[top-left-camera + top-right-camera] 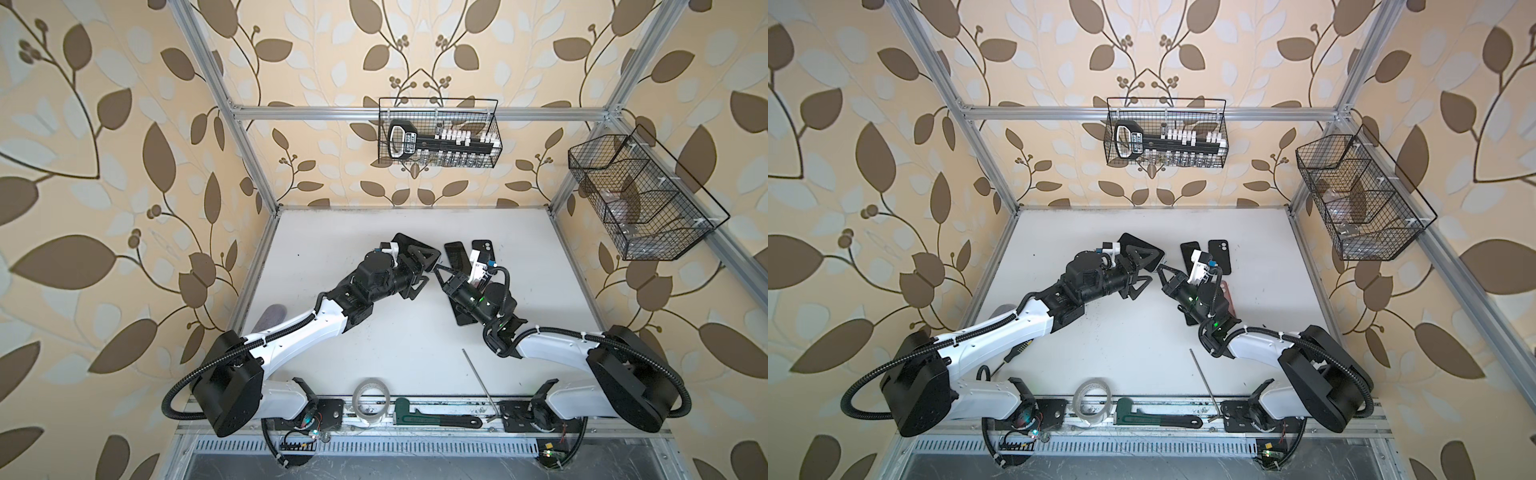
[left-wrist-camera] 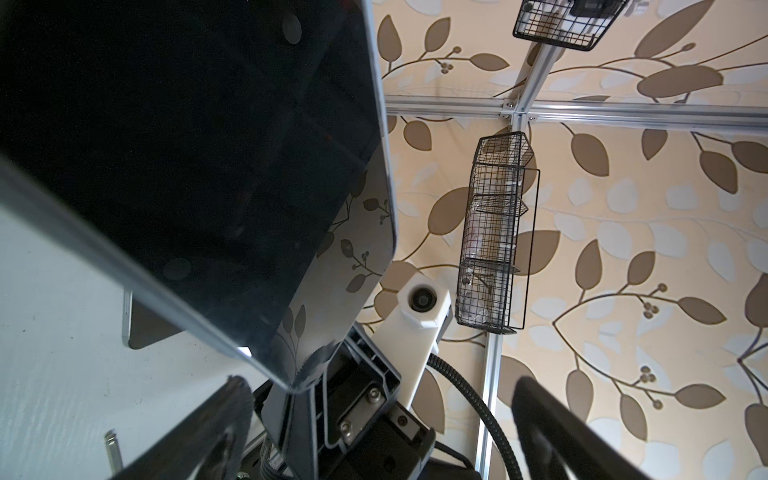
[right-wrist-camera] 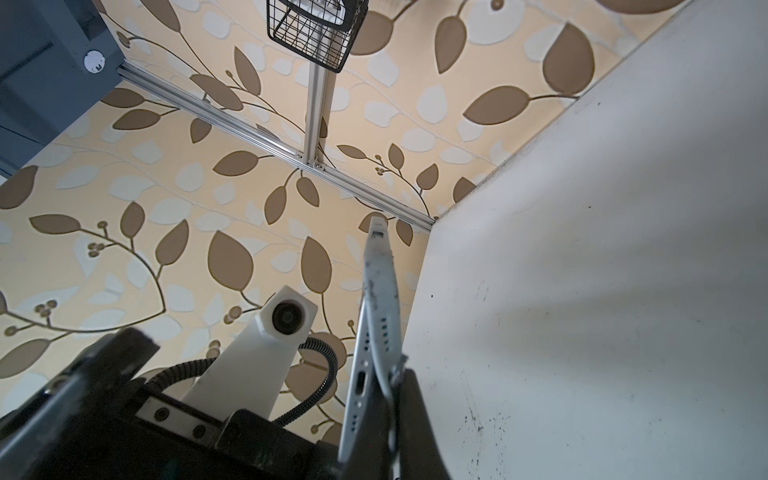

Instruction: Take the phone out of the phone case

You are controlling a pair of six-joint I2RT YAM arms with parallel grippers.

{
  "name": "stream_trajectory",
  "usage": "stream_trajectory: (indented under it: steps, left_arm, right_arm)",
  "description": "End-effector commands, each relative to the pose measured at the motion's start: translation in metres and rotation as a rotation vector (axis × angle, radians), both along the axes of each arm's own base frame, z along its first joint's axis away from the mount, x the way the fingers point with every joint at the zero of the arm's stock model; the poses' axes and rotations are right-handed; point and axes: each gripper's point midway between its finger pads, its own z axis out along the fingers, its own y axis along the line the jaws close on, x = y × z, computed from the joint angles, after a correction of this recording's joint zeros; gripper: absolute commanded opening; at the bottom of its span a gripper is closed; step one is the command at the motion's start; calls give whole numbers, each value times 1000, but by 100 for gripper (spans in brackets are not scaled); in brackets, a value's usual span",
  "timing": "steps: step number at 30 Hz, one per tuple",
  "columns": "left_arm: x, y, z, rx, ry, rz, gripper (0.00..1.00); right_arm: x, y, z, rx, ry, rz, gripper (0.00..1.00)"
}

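I see the phone (image 2: 187, 166) raised on a tilt near the middle of both top views: dark glossy screen, silver frame. Its clear, scuffed phone case (image 3: 378, 270) stands partly off, its perforated end wall angled away from the phone's port edge.

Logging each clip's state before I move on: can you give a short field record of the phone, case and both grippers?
right gripper: shut, fingers pinching the phone case
left gripper: open, beside the phone
phone: dark screen, port end at the right gripper
phone case: pale, peeled off the phone's port end
table: two more dark phones or cases lying flat
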Motion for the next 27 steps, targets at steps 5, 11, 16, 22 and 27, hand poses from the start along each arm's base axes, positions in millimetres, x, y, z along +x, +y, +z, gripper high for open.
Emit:
stream_trajectory:
  steps: [5, 11, 16, 22, 27]
  left_arm:
    - [8, 5, 30, -53, -100, 46, 98]
    - [10, 5, 34, -57, -112, 54, 98]
    - [12, 8, 40, -71, -129, 68, 97]
    - [13, 13, 48, -78, -151, 84, 96]
    - [16, 16, 47, -66, -157, 97, 94]
  right_arm:
    - [-5, 1, 22, 68, -65, 5, 0]
    - [-6, 4, 19, 64, -59, 10, 0]
    - [-8, 6, 12, 51, -47, 14, 0]
    - [-11, 9, 2, 23, -36, 15, 0]
    - [-13, 11, -3, 23, -27, 22, 0]
